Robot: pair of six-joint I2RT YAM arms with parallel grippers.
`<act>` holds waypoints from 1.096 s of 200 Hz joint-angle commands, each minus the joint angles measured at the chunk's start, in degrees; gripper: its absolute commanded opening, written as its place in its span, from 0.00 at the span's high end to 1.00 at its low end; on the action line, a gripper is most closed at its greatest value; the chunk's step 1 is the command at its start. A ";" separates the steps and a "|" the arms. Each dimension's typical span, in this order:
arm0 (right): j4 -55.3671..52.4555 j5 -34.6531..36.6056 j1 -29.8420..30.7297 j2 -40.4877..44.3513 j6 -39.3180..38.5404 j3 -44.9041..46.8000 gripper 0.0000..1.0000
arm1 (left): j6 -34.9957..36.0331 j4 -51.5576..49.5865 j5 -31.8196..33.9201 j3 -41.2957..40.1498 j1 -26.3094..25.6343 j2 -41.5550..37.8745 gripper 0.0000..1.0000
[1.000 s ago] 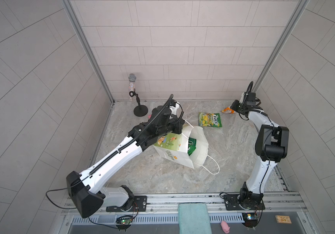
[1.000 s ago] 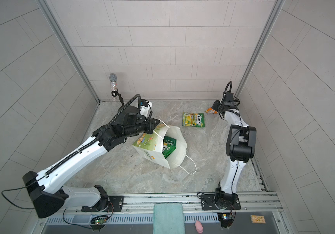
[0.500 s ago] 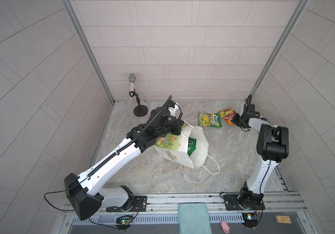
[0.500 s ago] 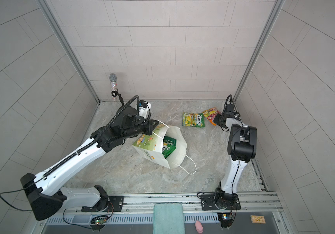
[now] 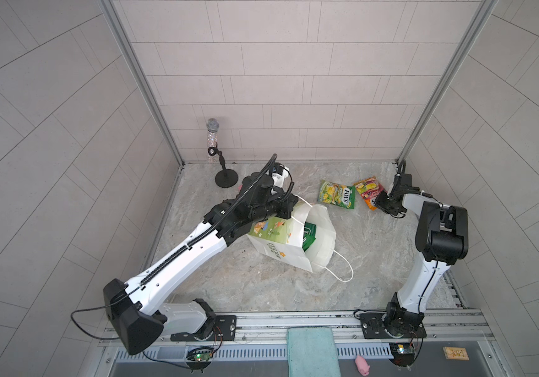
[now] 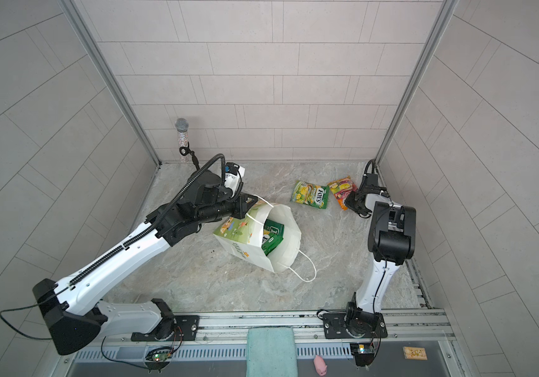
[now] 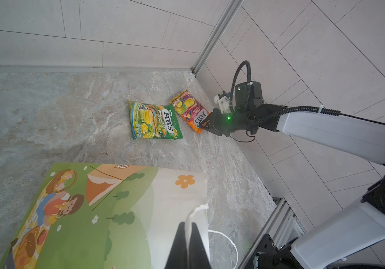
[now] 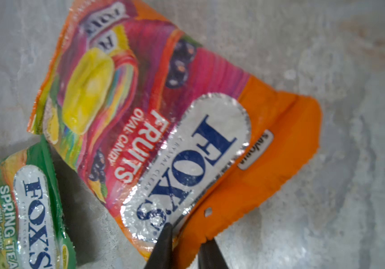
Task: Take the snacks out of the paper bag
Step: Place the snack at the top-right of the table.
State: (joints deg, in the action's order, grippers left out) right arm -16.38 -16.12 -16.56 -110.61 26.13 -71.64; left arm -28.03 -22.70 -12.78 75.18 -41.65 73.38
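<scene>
The white paper bag (image 5: 281, 258) (image 6: 245, 251) lies tilted on the marble table, mouth up. A dark green crisp bag (image 5: 310, 233) (image 6: 273, 235) shows inside it. My left gripper (image 7: 188, 224) is shut on the bag's rim by a cord handle. Two snacks lie flat at the back right: a yellow-green FOX'S packet (image 5: 336, 194) (image 7: 154, 121) and an orange-red FOX'S packet (image 5: 368, 189) (image 8: 163, 116). My right gripper (image 8: 188, 233) (image 5: 379, 204) is open, one finger over and one under the orange packet's top seam.
A microphone on a black stand (image 5: 212, 137) stands at the back left corner. The right wall runs close behind the right gripper. A teal cloth (image 5: 314, 352) and a small pink pig toy (image 5: 362, 364) lie off the table at the front.
My right gripper came down with the orange-red packet, laid it beside the yellow-green one, and its jaws have parted. The left arm and the bag stayed put.
</scene>
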 commanded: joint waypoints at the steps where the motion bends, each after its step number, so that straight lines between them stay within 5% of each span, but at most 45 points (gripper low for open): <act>1: -2.05 0.68 -0.15 5.49 0.74 1.53 0.63 | 0.07 -0.87 -1.81 0.42 -0.10 -1.23 1.00; 42: -3.21 -2.66 -0.14 15.46 1.70 6.90 0.43 | 0.02 -2.05 -3.78 0.73 -0.10 -1.29 1.00; 99: -6.41 -18.80 2.26 38.00 1.33 20.55 0.43 | -0.10 -2.79 -5.22 0.50 -0.18 -1.23 1.00; 160: -5.75 -23.12 17.20 63.78 6.35 31.56 0.45 | -0.25 -3.13 -2.28 0.30 -0.21 -2.34 1.00; 219: -7.59 -25.29 32.60 73.20 7.14 35.76 0.47 | -0.80 -2.97 -0.14 -0.13 -0.19 -3.34 1.00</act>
State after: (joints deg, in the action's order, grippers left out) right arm -22.76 -40.58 11.03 -39.70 32.86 -37.45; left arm -28.53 -25.63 -14.48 75.18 -41.65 71.48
